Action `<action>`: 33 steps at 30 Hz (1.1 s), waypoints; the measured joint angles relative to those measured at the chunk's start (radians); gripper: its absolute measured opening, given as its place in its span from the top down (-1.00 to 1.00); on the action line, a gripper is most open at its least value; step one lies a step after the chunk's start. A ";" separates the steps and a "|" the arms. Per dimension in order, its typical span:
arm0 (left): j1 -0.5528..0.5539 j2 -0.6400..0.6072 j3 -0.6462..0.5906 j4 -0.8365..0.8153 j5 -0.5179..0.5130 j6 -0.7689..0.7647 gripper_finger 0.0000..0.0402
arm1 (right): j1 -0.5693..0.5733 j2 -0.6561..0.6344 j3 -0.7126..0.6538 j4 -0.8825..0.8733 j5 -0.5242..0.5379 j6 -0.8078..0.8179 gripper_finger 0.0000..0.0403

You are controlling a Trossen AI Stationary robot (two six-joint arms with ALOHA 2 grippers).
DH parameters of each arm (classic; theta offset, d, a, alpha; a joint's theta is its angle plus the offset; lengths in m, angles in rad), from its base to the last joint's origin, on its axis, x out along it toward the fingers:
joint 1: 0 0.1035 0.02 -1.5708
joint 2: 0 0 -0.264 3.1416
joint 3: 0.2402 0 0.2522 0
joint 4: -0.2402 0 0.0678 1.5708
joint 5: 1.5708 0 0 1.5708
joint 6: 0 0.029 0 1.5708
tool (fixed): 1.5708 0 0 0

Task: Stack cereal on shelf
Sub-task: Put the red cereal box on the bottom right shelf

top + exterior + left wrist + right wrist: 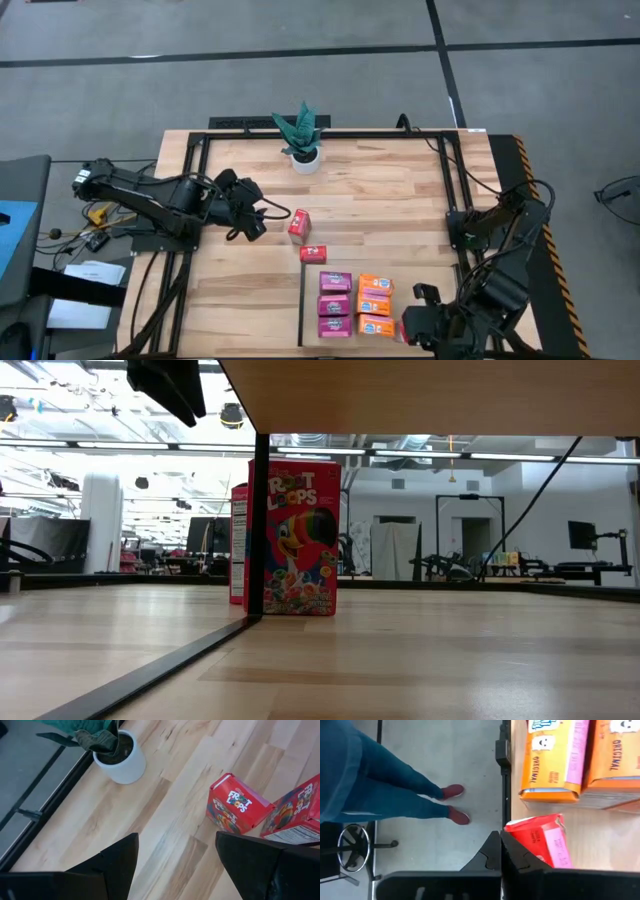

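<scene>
Red cereal box (pixel 298 225), just beside left claw (pixel 262 218)

Grey floor (pixel 300 60) (black seams).

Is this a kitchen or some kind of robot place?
Probably a robot lab or workshop, not a kitchen: a slatted wooden table carries two dark robot arms, and the low view shows a big hall with ceiling strip lights and a monitor on a stand.

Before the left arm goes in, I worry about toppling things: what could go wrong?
The left end effector is open beside the upright red box; a glancing approach could tip it onto the other upright red box. The potted plant stands close behind; a wide swing could clip it.
</scene>
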 joint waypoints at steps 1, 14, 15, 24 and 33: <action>0.000 0.000 0.000 0.000 0.000 0.000 -0.27 | -0.002 0.000 0.000 -0.008 0.000 0.000 0.96; 0.000 0.000 0.000 0.000 0.000 -0.020 -0.27 | -0.013 0.000 0.000 -0.053 0.016 0.004 0.96; 0.000 0.000 0.000 0.000 0.000 -0.023 -0.27 | -0.012 0.000 0.000 -0.057 0.018 0.004 0.96; 0.000 0.000 0.000 0.000 0.000 -0.036 -0.27 | -0.012 0.000 0.001 -0.040 0.023 -0.002 0.96; 0.000 0.000 0.000 0.021 0.008 -0.066 -0.27 | -0.012 0.000 0.113 -0.047 0.058 -0.135 0.96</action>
